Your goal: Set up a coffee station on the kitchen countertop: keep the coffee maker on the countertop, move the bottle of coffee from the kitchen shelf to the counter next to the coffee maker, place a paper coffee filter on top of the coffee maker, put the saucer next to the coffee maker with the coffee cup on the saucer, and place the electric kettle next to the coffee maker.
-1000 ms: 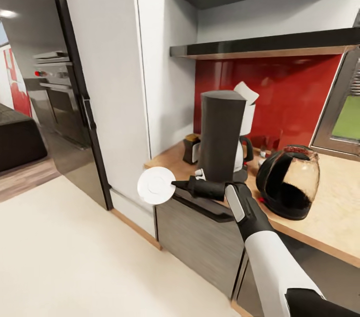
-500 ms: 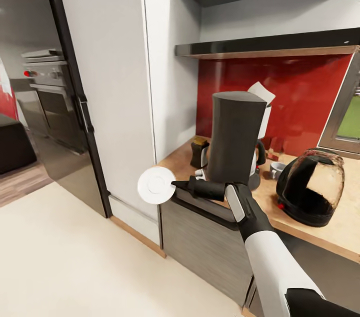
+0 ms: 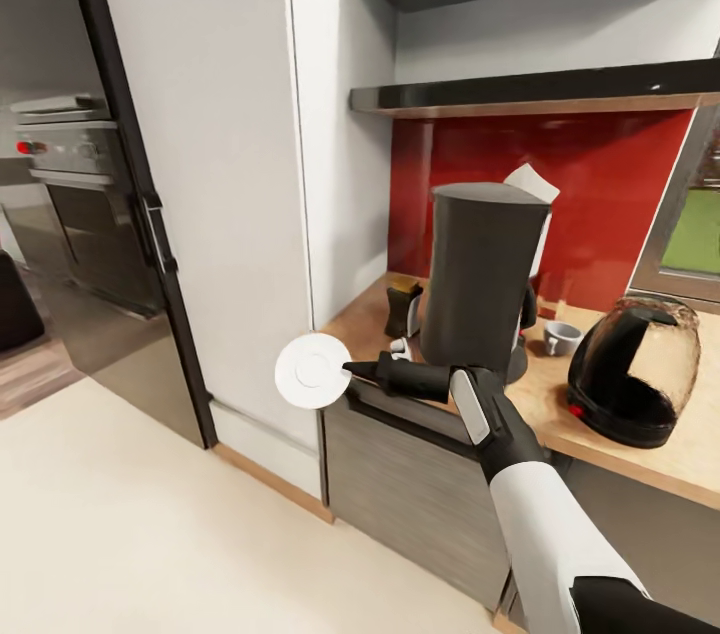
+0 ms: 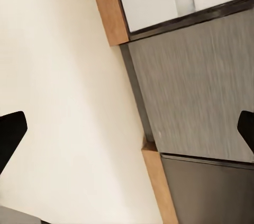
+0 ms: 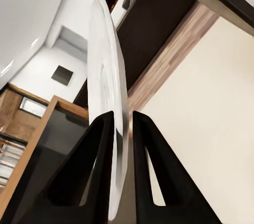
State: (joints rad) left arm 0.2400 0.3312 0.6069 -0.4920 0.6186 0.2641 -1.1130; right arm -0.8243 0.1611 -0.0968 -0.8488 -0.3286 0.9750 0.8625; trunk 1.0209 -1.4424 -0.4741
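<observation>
Saucer (image 3: 313, 370) held on edge at the counter's corner

The right gripper (image 3: 362, 372) pinches the white saucer's (image 5: 108, 128) rim between both fingers (image 5: 95, 150), out over the floor (image 3: 150, 514) before the countertop (image 3: 690, 449) — coffee maker (image 3: 480, 279), coffee cup (image 3: 561, 338) and electric kettle (image 3: 632, 372) stand there. The left gripper's (image 4: 127, 134) fingertips sit wide apart — holding nothing.

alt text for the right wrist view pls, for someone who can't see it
Two black fingers of the right gripper pinch the rim of a white saucer, seen edge-on. Behind it lie cream floor, a strip of wood flooring and dark cabinetry.
</observation>
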